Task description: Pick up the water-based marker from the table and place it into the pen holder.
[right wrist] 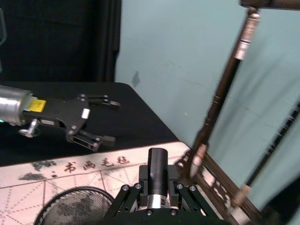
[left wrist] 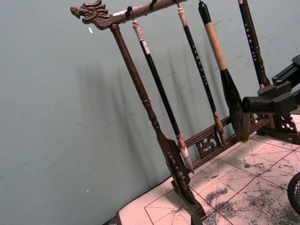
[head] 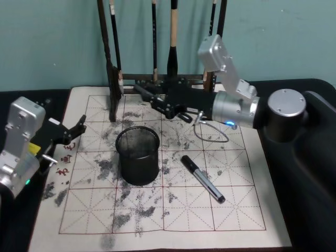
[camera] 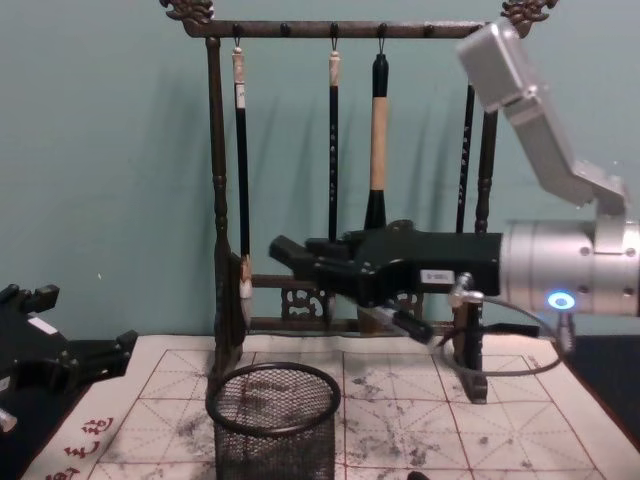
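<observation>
The right claw [head: 160,102] is clamped on a black barrel with a silver band, which I take to be the marker [right wrist: 157,164]. The barrel sticks out past the fingertips at a slant to the claw's own axis. In the head view the claw sits at about 12 to 1 o'clock from the pen holder [head: 137,168]. The chest view puts it clearly above the black rim, with open air between them. This looks like the carry stage, with the load kept high enough to clear the mesh wall and just short of the brush rack [camera: 215,200] behind. The marker is tilted with its front end up, so I judge the wrist must tip it downward before a release would drop it into the cup. The right forearm reaches in almost horizontally from 3 o'clock, with its nose towards 9 o'clock, across the back of the inked mat on the table [head: 236,210]. A second marker [head: 202,178] rests flat on the mat at roughly 4 o'clock from the holder, well apart from it. The left claw [head: 77,131] is parked at 9 o'clock by the mat's edge, fingers spread and holding nothing.
</observation>
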